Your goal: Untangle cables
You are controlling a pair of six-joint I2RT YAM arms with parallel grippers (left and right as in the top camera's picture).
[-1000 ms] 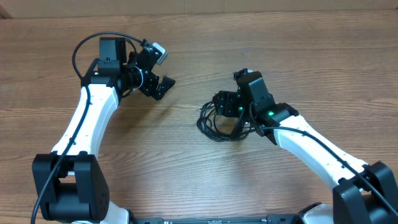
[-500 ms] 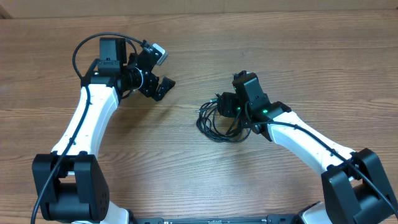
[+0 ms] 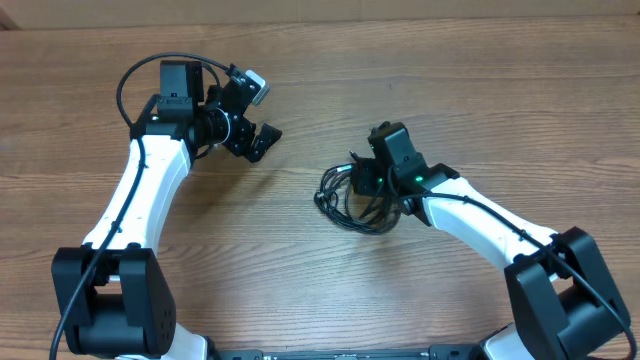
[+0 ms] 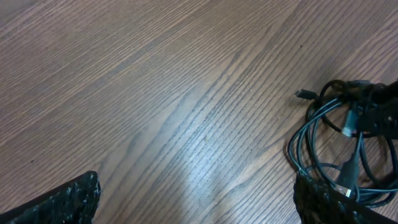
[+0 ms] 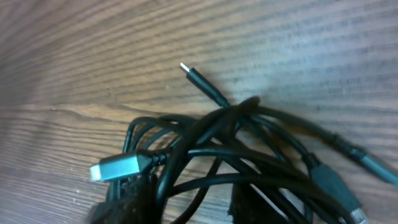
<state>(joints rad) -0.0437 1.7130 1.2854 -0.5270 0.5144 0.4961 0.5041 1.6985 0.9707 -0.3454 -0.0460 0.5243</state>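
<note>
From overhead, the cables [image 3: 348,198] are lying as one knotted bundle on the bare wooden tabletop [image 3: 480,90]. The right tool [image 3: 366,180] is sitting low over the bundle's right edge. The left tool [image 3: 262,112] is hanging well apart, up and to the left of the bundle, with its fingers spread wide and nothing between them. I judge the step in hand to be the first grab at the bundle. No strand is lying free of it yet.

The left wrist view is looking across plain wood grain. The bundle [image 4: 323,143] is lying beyond the spread fingers [image 4: 62,202], and a small plug [image 4: 303,94] is poking out of the bundle's top left.

In the right wrist view, dark blurred fingers [image 5: 127,205] are standing among the bundle's lower loops. Whether they are pinching a strand I cannot tell. A thin plug [image 5: 199,78] is sticking up above the bundle, and a silver plug [image 5: 115,167] is jutting out on its left.

The next move is probably calling for one firmly pinched strand, with the left tool coming over to hold the rest. The wood around the bundle is looking smooth, flat and uncluttered.
</note>
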